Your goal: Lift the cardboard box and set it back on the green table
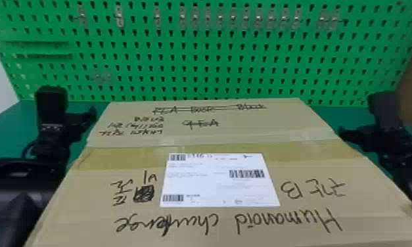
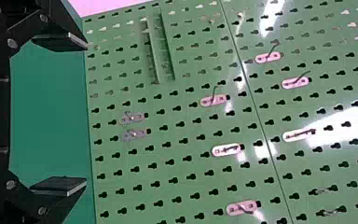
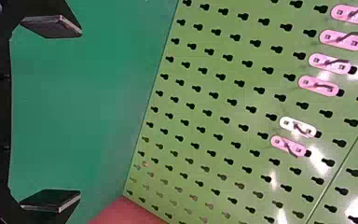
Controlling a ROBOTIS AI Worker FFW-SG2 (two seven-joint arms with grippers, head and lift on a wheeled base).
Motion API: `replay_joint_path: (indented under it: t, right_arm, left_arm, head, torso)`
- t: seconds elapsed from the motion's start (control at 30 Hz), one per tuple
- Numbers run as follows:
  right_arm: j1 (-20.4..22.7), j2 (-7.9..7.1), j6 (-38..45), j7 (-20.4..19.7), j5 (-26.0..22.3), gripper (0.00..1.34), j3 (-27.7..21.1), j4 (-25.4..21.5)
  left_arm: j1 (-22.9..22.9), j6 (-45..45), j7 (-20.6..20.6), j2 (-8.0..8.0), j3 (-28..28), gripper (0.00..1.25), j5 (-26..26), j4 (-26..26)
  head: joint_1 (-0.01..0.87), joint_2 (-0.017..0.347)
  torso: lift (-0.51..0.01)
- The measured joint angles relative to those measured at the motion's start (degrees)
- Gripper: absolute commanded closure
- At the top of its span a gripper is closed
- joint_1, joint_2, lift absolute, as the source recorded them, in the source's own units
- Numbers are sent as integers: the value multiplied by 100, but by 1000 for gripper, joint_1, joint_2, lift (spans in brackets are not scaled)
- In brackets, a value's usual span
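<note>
Spanning the space between the left gripper [image 1: 55, 121] and the right gripper [image 1: 369, 134], the cardboard box [image 1: 234, 226] shows its broad top in the head view, with its near part running out of the bottom edge. Its base is out of sight, so whether it rests on the green table [image 1: 9, 128] or sits above it cannot be told. The left gripper is beside the box's left edge and the right gripper beside its right edge; whether either arm touches it is unclear.

Both pairs of jaws are released. In the left wrist view the fingers [image 2: 60, 186] stand wide apart, the table and pegboard beyond them; in the right wrist view the fingers [image 3: 51, 200] are spread just as widely.

A white label [image 1: 215, 184] lies flat on the middle of the box top, with black handwriting around it. Brown tape [image 1: 126, 159] crosses the top, bordered on its far side by a paler strip [image 1: 215, 139]. Behind the box rises the green pegboard [image 1: 182, 62], with metal hooks [image 1: 119, 19] along its upper part and narrow ledges [image 1: 39, 49] at left.
</note>
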Motion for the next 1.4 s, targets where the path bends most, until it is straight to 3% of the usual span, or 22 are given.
replay_joint_path:
  t: [1.4]
  right_arm:
    - [-25,-1,18,0,-9,85,-35,0]
  left_arm:
    - [6,-19,0,0,1,245,0,0]
  head:
    - [566,54]
  torso:
    - [-183]
